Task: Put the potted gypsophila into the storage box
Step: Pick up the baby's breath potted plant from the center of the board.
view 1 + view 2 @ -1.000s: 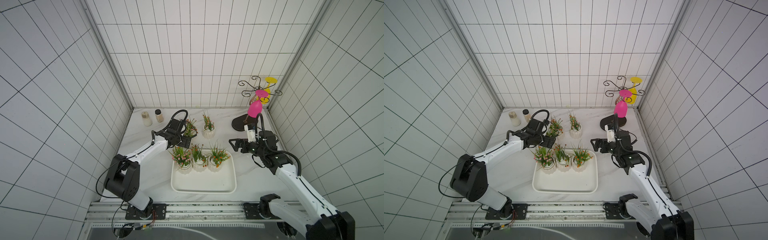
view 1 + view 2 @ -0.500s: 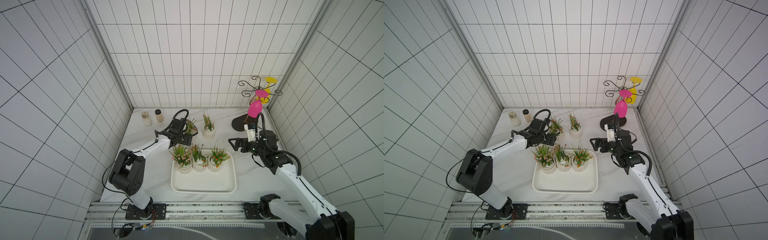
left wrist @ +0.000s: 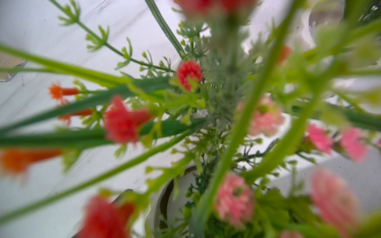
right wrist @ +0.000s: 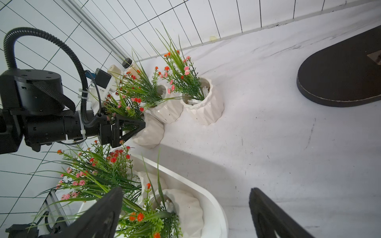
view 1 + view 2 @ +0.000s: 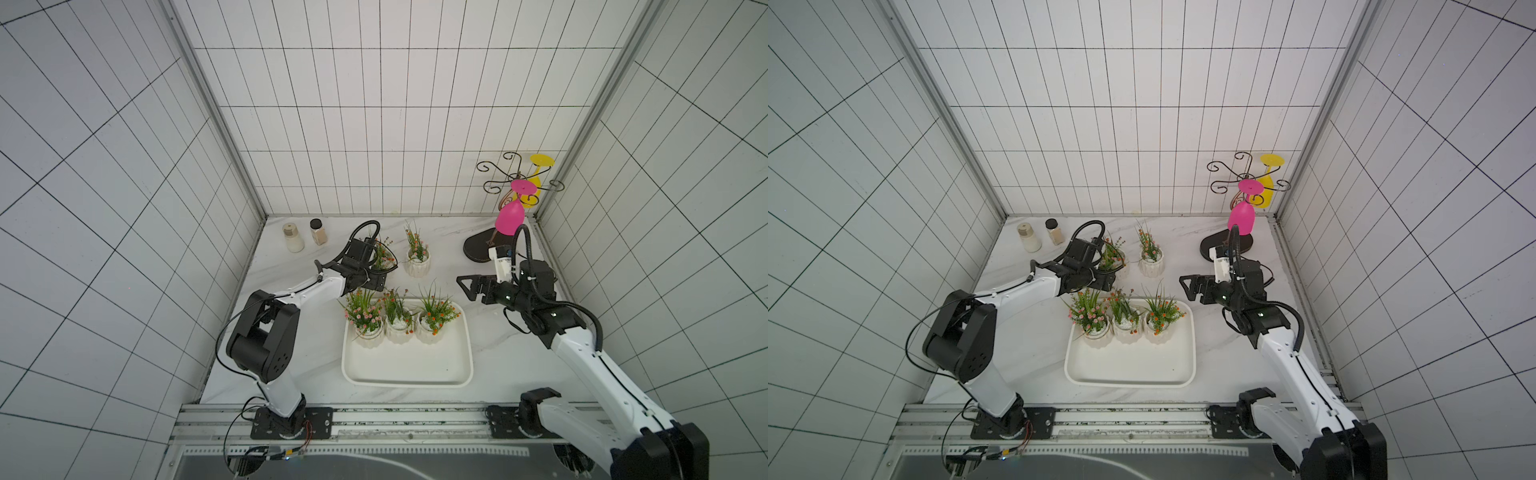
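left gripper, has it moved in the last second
Yes, slightly: the left gripper has edged away from the pale jar, toward the pot that stands apart at the back.

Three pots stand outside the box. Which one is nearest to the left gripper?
The pot closest to the box: the open left gripper is right at it. The other two pots stand beyond it, clear of the gripper.
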Robot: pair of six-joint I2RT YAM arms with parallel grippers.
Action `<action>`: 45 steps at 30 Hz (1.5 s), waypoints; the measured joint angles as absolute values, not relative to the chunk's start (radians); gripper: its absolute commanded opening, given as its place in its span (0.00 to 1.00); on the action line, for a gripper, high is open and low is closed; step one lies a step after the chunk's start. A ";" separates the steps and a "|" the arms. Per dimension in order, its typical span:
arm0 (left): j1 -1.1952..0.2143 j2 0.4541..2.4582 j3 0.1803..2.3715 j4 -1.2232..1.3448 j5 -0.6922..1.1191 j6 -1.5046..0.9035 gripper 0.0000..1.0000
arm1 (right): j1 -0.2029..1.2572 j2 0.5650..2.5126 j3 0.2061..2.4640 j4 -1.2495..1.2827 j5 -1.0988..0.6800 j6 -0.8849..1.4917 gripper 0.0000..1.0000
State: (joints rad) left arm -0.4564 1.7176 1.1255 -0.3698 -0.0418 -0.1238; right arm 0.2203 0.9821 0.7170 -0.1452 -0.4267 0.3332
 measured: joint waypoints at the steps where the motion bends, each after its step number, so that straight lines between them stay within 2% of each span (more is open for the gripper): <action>1: -0.457 1.721 1.126 -0.366 -0.043 -0.124 0.97 | 0.220 0.982 0.717 -0.144 -0.433 0.336 0.96; 6: -0.459 1.737 1.126 -0.362 -0.049 -0.123 0.96 | 0.212 1.000 0.717 -0.142 -0.473 0.356 0.95; 23: -0.464 1.692 1.122 -0.405 -0.053 -0.112 0.65 | 0.194 1.018 0.717 -0.141 -0.512 0.366 0.95; 45: -0.466 1.383 1.122 -0.501 -0.012 -0.080 0.59 | 0.188 1.019 0.717 -0.143 -0.512 0.371 0.95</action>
State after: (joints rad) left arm -0.4660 1.3830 1.1217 -0.5011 -0.0120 -0.0803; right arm 0.1879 1.0187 0.7170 -0.1429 -0.5117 0.3714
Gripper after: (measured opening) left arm 0.843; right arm 0.945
